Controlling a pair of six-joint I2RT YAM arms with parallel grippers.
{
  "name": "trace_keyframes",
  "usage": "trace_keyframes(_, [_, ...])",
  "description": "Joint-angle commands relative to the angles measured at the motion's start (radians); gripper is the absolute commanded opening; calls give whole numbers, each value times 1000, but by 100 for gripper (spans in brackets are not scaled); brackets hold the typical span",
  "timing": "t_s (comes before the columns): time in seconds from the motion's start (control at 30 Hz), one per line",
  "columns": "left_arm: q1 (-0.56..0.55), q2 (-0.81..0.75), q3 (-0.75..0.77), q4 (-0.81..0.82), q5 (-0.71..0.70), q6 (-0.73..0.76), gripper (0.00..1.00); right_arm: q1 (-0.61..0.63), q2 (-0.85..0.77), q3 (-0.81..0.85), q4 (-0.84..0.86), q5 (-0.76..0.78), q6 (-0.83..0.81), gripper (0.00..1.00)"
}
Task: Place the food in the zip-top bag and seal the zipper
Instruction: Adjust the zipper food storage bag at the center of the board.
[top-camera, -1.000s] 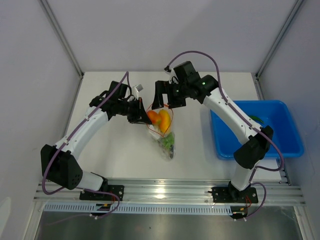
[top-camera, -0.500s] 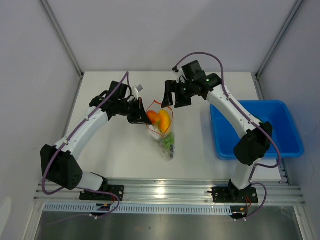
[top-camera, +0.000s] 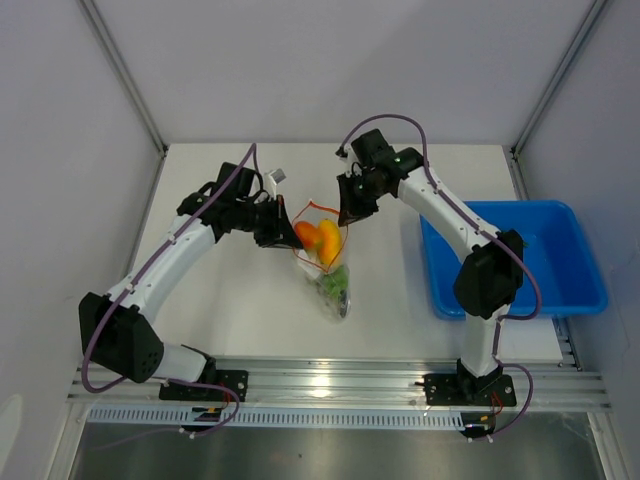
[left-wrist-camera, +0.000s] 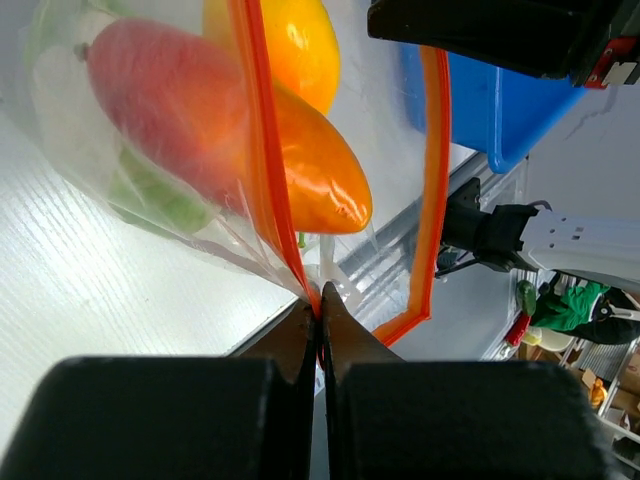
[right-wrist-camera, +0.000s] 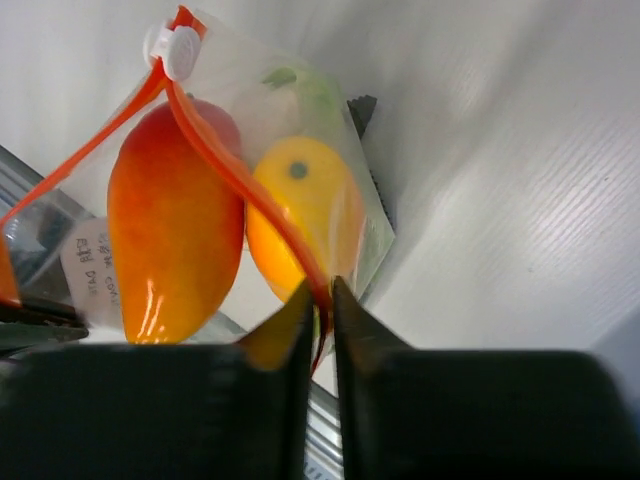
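Wrist views: left tool (left-wrist-camera: 320, 303) and right tool (right-wrist-camera: 321, 292) each clamped tight on the zipper (left-wrist-camera: 262, 150) of the zip-top bag (right-wrist-camera: 300, 95).

Our left arm (top-camera: 165, 258) reaches up from its base and inward toward the centre, with its elbow out to the left. Our left gripper (top-camera: 283, 230) points right, its fingers (left-wrist-camera: 285, 345) pressed flat together on one rim of the bag (top-camera: 335, 298). Our right arm (top-camera: 455, 222) rises, bends at the elbow and stretches far to the left. Our right gripper (top-camera: 346, 216) angles down, its fingers (right-wrist-camera: 285, 335) closed to a thin slit on the opposite rim, near the left one.
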Motion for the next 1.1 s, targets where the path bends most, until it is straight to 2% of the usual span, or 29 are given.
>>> trace_keyframes(0.0, [-8, -44, 31, 21, 2, 2, 1, 5, -15, -7, 30, 1, -14, 5])
trace_keyframes(0.03, [-8, -50, 36, 18, -6, 1, 1, 7, -24, -18, 47, 2, -18, 0])
trace_keyframes(0.2, [-11, -60, 138, -56, -35, 7, 1, 28, -145, 2, 101, 57, -64, 0])
trace_keyframes(0.33, [-14, -84, 105, -30, -49, 2, 1, 74, -266, -8, 160, 91, -75, 0])
trace_keyframes(0.4, [-14, -83, 38, 13, -55, 2, 0, 89, -327, -88, 217, 108, -57, 0])
trace_keyframes(0.47, [-12, -29, 7, 16, -40, 7, 1, 67, -336, -203, 246, 52, 20, 0])
trace_keyframes(0.53, [-12, 25, -26, -7, -26, 8, 0, 39, -302, -255, 248, -39, 73, 0])
trace_keyframes(0.6, [-12, 39, -56, 10, -12, -4, 1, 53, -288, -277, 247, -42, 80, 0])
trace_keyframes(0.8, [-12, -87, 2, 76, -66, -25, 1, 77, -309, -200, 225, 33, 34, 0])
trace_keyframes(0.93, [-12, -57, 22, 47, -54, -12, 1, 70, -279, -177, 185, 27, 40, 0])
trace_keyframes(1.07, [-12, -43, -7, 44, -25, -11, 1, 70, -270, -151, 165, 28, 43, 21])
